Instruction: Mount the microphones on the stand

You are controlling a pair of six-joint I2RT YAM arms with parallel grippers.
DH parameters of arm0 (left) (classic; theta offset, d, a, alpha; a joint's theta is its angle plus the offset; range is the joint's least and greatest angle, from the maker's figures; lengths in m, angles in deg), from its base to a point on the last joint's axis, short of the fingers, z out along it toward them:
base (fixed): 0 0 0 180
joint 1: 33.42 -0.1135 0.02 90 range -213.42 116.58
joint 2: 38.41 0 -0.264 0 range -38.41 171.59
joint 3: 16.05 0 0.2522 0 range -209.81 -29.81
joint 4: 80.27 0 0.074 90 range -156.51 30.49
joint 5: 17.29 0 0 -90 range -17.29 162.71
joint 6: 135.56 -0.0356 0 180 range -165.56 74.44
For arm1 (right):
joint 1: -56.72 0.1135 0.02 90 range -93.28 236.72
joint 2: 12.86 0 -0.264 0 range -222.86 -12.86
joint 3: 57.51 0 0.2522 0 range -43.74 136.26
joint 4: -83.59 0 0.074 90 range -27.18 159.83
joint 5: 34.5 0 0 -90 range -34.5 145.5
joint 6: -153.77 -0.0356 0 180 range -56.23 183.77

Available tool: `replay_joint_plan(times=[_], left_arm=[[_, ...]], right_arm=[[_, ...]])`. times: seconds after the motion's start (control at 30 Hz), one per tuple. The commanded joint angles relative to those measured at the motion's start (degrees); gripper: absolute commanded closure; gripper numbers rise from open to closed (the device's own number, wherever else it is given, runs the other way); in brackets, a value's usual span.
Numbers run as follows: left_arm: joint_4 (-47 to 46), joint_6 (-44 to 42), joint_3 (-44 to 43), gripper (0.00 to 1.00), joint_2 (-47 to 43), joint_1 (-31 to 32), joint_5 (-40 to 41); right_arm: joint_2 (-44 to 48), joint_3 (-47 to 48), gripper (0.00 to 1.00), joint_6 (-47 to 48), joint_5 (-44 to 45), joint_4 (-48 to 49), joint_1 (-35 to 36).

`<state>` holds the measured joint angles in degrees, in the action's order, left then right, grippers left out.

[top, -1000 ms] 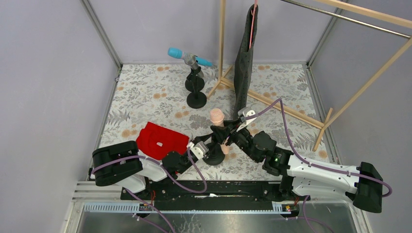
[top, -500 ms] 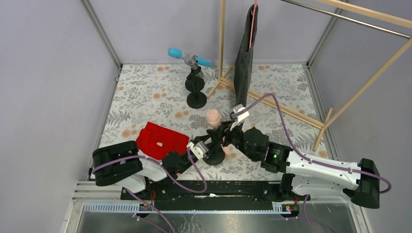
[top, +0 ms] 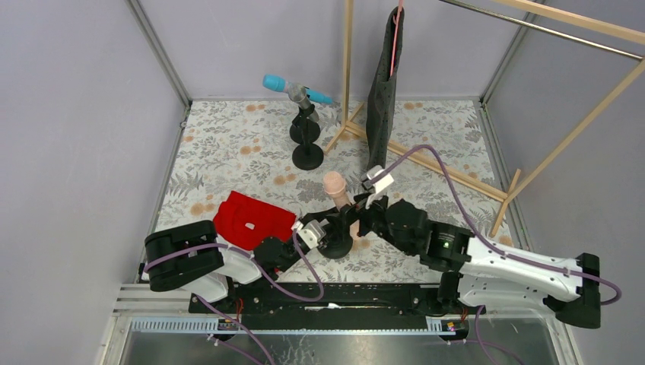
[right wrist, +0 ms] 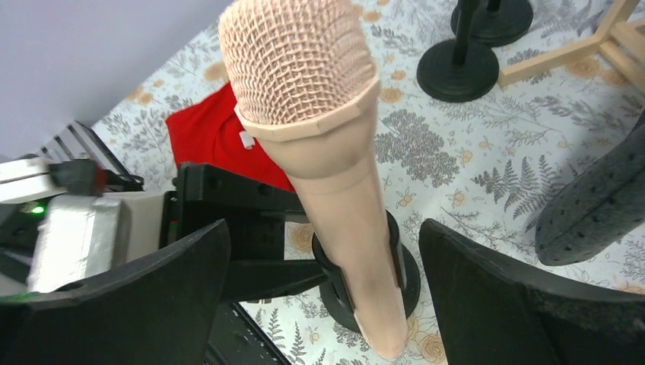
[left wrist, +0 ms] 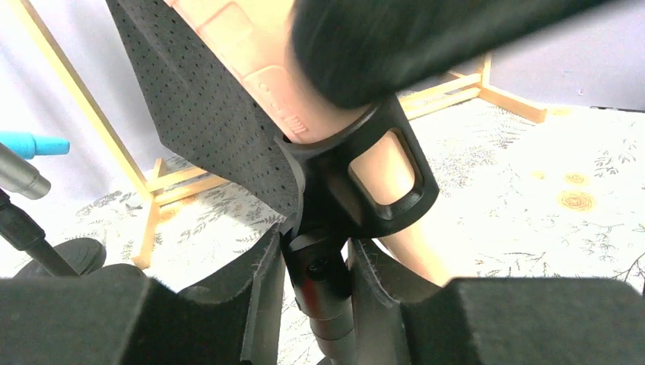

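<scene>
The peach-pink microphone [top: 335, 185] stands tilted in the black clip [right wrist: 357, 298] of the near stand [top: 335, 245], its mesh head [right wrist: 293, 57] up. My right gripper [right wrist: 323, 228] is open, one finger on each side of the microphone's body without touching it. My left gripper [left wrist: 318, 283] is shut on the stand's post just under the clip [left wrist: 384, 201]. The cyan-blue microphone [top: 275, 83] sits on a far stand [top: 305, 131], with a silver-grey microphone [top: 300, 94] beside it.
A red cloth [top: 253, 219] lies left of the near stand. A second far stand base [top: 308, 158] sits on the floral mat. A wooden rack [top: 426, 161] with a hanging dark perforated cloth [top: 384, 91] stands behind and to the right.
My right gripper has opened and let go of the peach-pink microphone, which stays in the clip. The right arm has shifted a little. The left gripper has held still.
</scene>
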<state>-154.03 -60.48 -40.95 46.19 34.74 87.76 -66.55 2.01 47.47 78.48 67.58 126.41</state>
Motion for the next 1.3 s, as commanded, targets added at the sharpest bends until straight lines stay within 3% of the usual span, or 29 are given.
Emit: replay_joint_plan(times=[0.0,0.27,0.5,0.57,0.63,0.7,0.8,0.9,1.2,1.27], left_arm=[[-4.26,0.76,1.01,1.00,2.27,-1.01,7.74],[-4.58,-1.46,-4.13,1.00,6.32,-3.37,15.25],[-4.41,1.11,-8.01,0.99,7.47,-9.87,9.90],[-4.24,0.71,-8.16,0.76,7.11,-9.81,8.79],[-3.92,1.56,-7.48,0.42,5.84,-9.84,7.29],[-3.21,3.40,-6.44,0.25,3.39,-9.78,6.72],[1.50,5.08,-5.85,0.09,-1.15,-9.76,6.31],[8.34,6.06,-6.16,0.01,-5.75,-9.63,5.98],[31.30,14.52,-3.11,0.01,-24.25,-9.20,3.76],[39.68,19.99,-3.29,0.01,-28.60,-9.10,5.70]], right_arm=[[6.49,-0.65,0.00,1.12,2.31,-1.91,0.52],[17.64,-9.62,0.00,-4.38,6.03,-3.88,0.53],[22.72,-13.94,0.00,-8.82,6.48,-7.24,0.53],[23.65,-14.43,0.00,-9.14,7.06,-8.34,0.51],[24.57,-14.88,0.00,-9.19,7.90,-9.17,0.53],[25.59,-15.34,0.00,-9.35,8.65,-9.95,0.53],[26.82,-15.92,0.00,-10.60,10.10,-10.89,0.53],[27.20,-16.46,0.00,-12.19,12.26,-11.56,0.53],[25.59,-13.60,0.00,-20.02,19.44,-21.68,0.53],[25.64,-12.91,0.00,-22.82,20.56,-24.36,0.53]])
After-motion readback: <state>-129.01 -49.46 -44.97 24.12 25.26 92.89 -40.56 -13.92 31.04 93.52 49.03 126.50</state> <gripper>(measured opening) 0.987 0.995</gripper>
